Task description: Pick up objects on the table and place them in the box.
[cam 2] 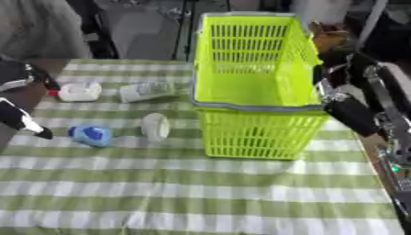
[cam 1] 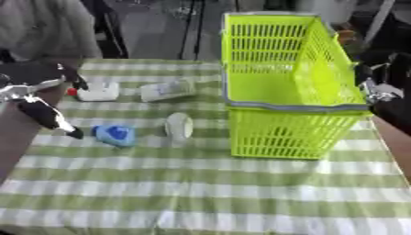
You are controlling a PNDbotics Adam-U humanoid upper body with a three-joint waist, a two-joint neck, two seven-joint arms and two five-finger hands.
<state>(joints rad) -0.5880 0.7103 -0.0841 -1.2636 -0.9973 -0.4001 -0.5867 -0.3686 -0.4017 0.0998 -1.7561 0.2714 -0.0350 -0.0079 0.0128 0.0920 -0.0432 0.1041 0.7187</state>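
Observation:
A lime-green plastic basket (cam 1: 289, 87) stands at the right of the checked table, and I see nothing inside it. Left of it lie a white bottle with a red cap (cam 1: 98, 92), a clear bottle on its side (cam 1: 167, 90), a white round object (cam 1: 179, 126) and a small blue-and-white item (cam 1: 117, 135). My left hand (cam 1: 47, 114) hangs at the table's left edge with its fingers spread and bent. One black fingertip points down just left of the blue item, holding nothing. My right hand (cam 2: 347, 108) is close against the basket's right wall, near its rim.
The green-and-white checked cloth (cam 1: 201, 193) covers the table, and its near half is bare. The brown table edge (cam 1: 397, 142) shows at the right. Dark furniture and a person in grey stand beyond the far edge.

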